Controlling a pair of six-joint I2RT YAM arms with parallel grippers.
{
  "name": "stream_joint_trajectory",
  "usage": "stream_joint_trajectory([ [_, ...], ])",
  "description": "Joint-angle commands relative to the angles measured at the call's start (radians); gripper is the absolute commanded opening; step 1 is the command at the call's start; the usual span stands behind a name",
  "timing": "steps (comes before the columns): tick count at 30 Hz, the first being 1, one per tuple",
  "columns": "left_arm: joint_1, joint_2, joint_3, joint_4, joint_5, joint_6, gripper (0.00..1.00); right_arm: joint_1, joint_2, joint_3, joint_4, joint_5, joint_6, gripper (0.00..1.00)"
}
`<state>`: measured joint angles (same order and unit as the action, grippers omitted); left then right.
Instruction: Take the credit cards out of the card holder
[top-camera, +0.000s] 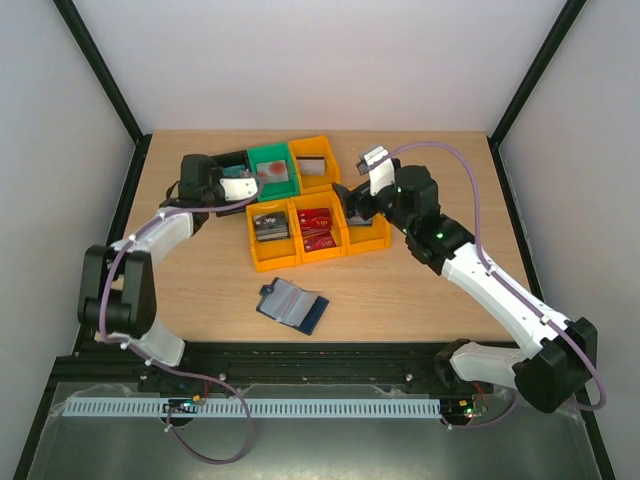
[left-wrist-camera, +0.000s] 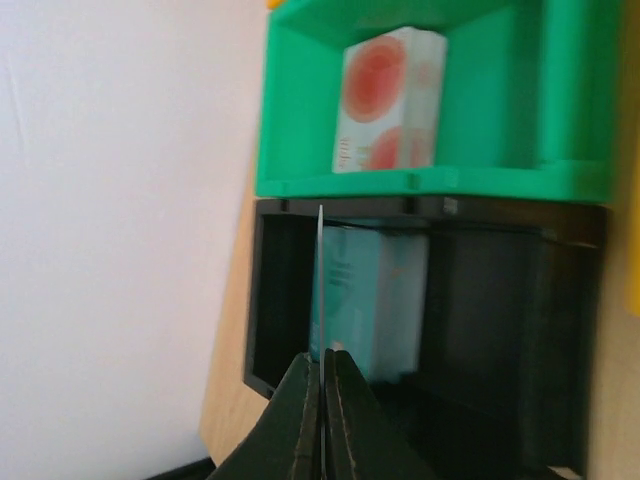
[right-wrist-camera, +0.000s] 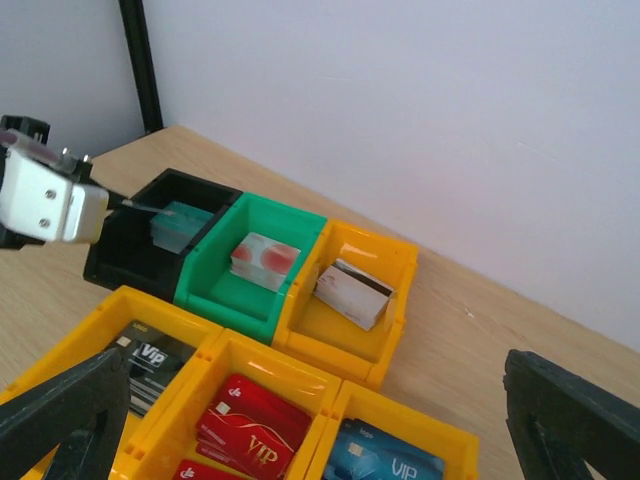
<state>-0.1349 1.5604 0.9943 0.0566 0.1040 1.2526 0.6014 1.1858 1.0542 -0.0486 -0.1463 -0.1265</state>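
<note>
The card holder (top-camera: 292, 305) lies open on the table in front of the bins, navy with a grey-blue inside. My left gripper (left-wrist-camera: 322, 365) is shut on a thin credit card (left-wrist-camera: 321, 270), seen edge-on, above the black bin (left-wrist-camera: 500, 330). That bin holds a stack of teal cards (left-wrist-camera: 375, 300). From above, the left gripper (top-camera: 236, 188) sits at the black bin's (top-camera: 231, 160) left side. My right gripper (right-wrist-camera: 315, 400) stands wide open with nothing between its fingers, above the front yellow bins with red cards (right-wrist-camera: 250, 430) and blue cards (right-wrist-camera: 385, 465). In the top view the right gripper (top-camera: 352, 207) hangs by the front right bin.
A green bin (right-wrist-camera: 215, 290) holds red-and-white cards (right-wrist-camera: 265, 260). A yellow bin (right-wrist-camera: 400, 265) behind holds silver cards (right-wrist-camera: 350, 292). Another front bin holds dark VIP cards (right-wrist-camera: 150, 360). The six bins cluster at mid-table (top-camera: 300, 205); white walls and a black frame surround the table.
</note>
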Motion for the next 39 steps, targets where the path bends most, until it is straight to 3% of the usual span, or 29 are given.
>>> stream_joint_trajectory([
  [1, 0.043, 0.125, 0.104, 0.203, 0.088, -0.008, 0.02, -0.038, 0.018, -0.003, 0.043, -0.036, 0.008, 0.99],
  [6, 0.067, 0.291, 0.279, 0.142, 0.14, -0.11, 0.02, -0.085, 0.052, -0.006, 0.056, -0.044, 0.005, 0.99],
  [12, 0.077, 0.411, 0.335, 0.07, 0.09, -0.049, 0.02, -0.127, 0.079, -0.003, 0.046, -0.059, -0.002, 0.99],
  [20, 0.09, 0.433, 0.32, 0.057, 0.002, 0.017, 0.02, -0.155, 0.081, -0.004, 0.062, -0.107, 0.002, 0.99],
  [28, 0.084, 0.469, 0.3, 0.148, -0.043, 0.076, 0.03, -0.155, 0.055, -0.014, 0.064, -0.133, -0.008, 0.99],
  [33, 0.08, 0.482, 0.308, 0.163, -0.031, 0.087, 0.21, -0.155, 0.052, -0.016, 0.059, -0.138, -0.013, 0.99],
  [39, 0.078, 0.455, 0.32, 0.058, 0.026, 0.091, 0.44, -0.155, 0.05, -0.019, 0.062, -0.145, -0.019, 0.99],
])
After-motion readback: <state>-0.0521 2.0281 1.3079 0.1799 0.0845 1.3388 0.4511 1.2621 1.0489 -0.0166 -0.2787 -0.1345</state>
